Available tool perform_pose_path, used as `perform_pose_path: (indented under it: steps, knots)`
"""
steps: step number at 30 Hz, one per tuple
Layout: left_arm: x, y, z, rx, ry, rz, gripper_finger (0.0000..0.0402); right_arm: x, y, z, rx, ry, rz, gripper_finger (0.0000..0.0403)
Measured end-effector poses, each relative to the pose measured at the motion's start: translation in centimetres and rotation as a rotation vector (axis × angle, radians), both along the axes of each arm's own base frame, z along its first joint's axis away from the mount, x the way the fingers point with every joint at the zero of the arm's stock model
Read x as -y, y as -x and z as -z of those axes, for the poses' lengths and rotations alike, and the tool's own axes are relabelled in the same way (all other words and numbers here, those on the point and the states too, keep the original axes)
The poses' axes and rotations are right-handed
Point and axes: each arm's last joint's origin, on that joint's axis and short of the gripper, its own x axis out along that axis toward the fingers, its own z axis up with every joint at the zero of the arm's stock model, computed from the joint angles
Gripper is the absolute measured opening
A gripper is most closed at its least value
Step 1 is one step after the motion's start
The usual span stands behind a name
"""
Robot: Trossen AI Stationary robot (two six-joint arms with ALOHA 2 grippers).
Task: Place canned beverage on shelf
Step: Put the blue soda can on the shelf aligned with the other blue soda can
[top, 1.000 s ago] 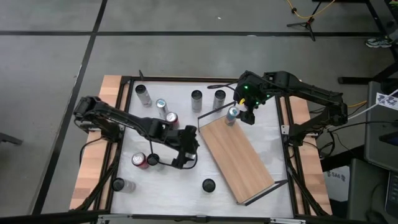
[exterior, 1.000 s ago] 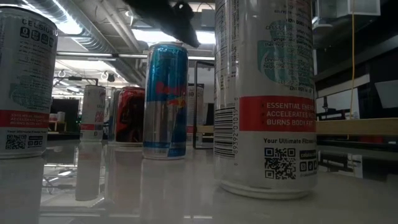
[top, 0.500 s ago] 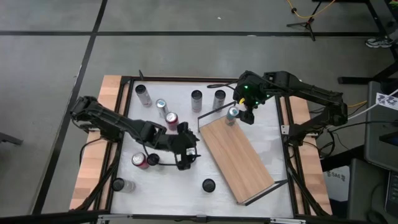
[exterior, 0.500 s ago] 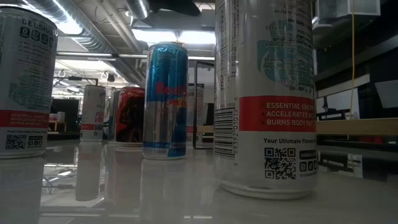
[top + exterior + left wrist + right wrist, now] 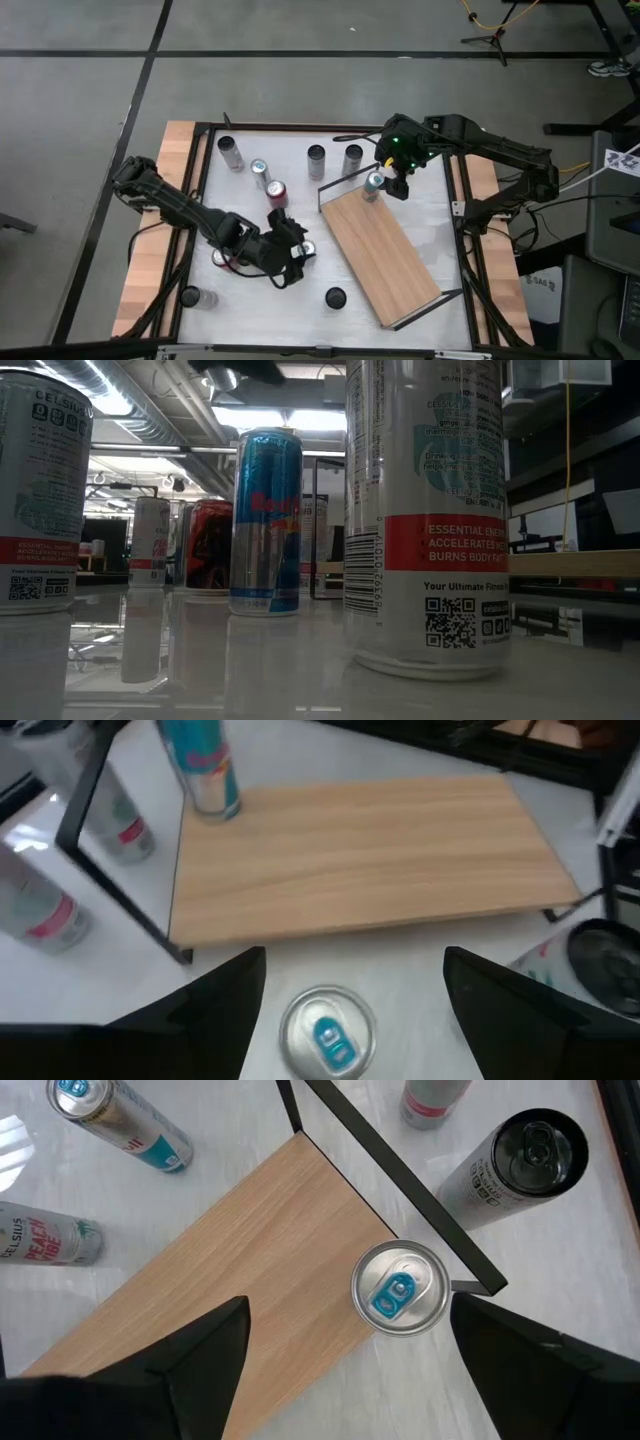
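because the shelf (image 5: 383, 253) lies slantwise mid-table, both arms work at its edges. the right gripper (image 5: 345, 1342) hangs spread over a blue-tabbed can (image 5: 400, 1289) standing on the board's far corner by the wire rail, apparently just set there. the left gripper (image 5: 355, 982), fingers apart and grasping nothing, straddles another silver can (image 5: 327, 1028) on the white table beside the shelf, likely to pick it.
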Motion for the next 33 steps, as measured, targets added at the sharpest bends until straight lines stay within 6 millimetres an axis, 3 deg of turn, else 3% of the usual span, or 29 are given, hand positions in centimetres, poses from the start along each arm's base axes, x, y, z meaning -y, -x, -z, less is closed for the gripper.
perform_pose_path:
  steps: [6,13,25,33]
  knots:
    - [-0.1,0.6,2.5,-0.023,0.076,-0.072,0.0298,0.0,0.0,0.0,0.0,0.0,0.0,0.0335]
    - [-0.2,0.8,4.1,-0.008,0.115,-0.104,0.0298,0.0,0.0,0.0,-0.001,0.0,0.0,0.0335]
    - [-0.2,0.7,4.8,0.01,0.077,-0.078,0.0298,0.0,0.0,0.0,0.0,0.0,0.0,0.0335]
    - [0.2,-0.2,6.9,-0.039,0.044,-0.081,0.0298,0.0,0.0,0.0,0.005,0.001,0.0,0.0335]
